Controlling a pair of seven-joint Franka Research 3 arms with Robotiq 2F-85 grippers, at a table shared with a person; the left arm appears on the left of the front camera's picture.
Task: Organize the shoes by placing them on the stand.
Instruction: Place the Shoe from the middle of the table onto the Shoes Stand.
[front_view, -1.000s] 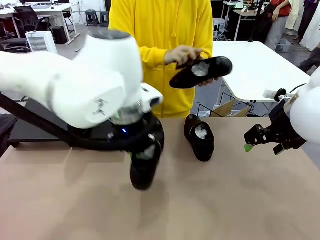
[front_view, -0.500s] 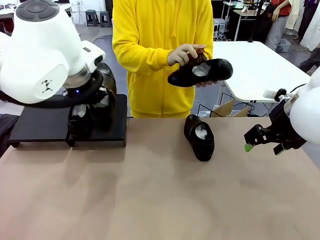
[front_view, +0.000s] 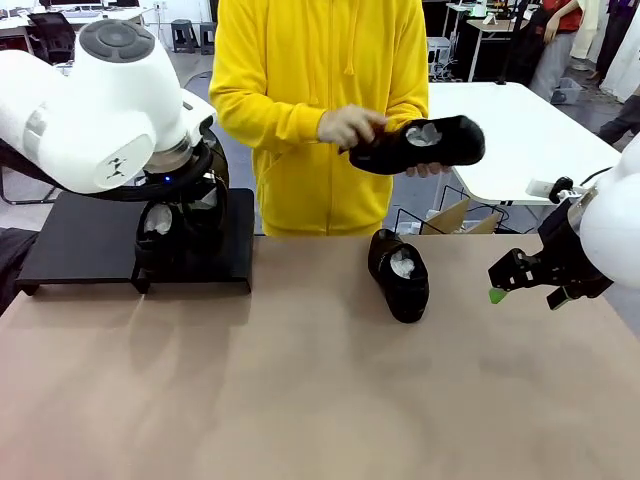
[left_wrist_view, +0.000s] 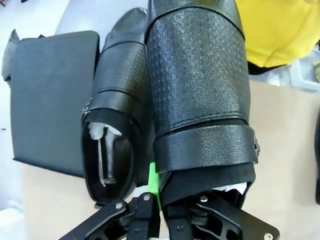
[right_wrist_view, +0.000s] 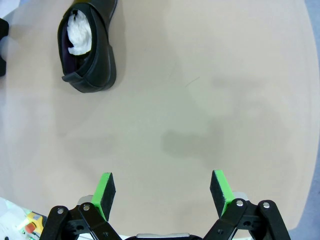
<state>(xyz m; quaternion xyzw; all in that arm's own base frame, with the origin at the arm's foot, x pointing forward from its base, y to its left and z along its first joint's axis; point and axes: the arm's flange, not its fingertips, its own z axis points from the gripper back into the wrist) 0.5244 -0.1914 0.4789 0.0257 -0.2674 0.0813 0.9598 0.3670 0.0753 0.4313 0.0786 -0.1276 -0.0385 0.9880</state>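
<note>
My left gripper (left_wrist_view: 155, 192) is shut on the heel rim of a glossy black shoe (left_wrist_view: 200, 85). It holds that shoe over the right end of the black stand (front_view: 70, 240), close beside another shoe (left_wrist_view: 107, 130) stuffed with white paper. In the front view the left gripper (front_view: 188, 222) sits under the big white wrist. A third shoe (front_view: 398, 274) lies on the tan table near the middle, also seen as the shoe (right_wrist_view: 87, 47) in the right wrist view. The person in yellow holds a further shoe (front_view: 425, 143) in one hand and brushes it with the other. My right gripper (right_wrist_view: 162, 187) hangs open at the right gripper (front_view: 525, 288) position, holding nothing.
The stand's left part (left_wrist_view: 50, 100) is bare. Bare tan tabletop (front_view: 320, 400) stretches across the front. A white table (front_view: 510, 130) and a cardboard box (front_view: 450, 218) stand behind the far right edge.
My left arm swung from the table's middle to the stand with the shoe, rising slightly. The person lifted their shoe a little up and right. The right arm stayed still.
</note>
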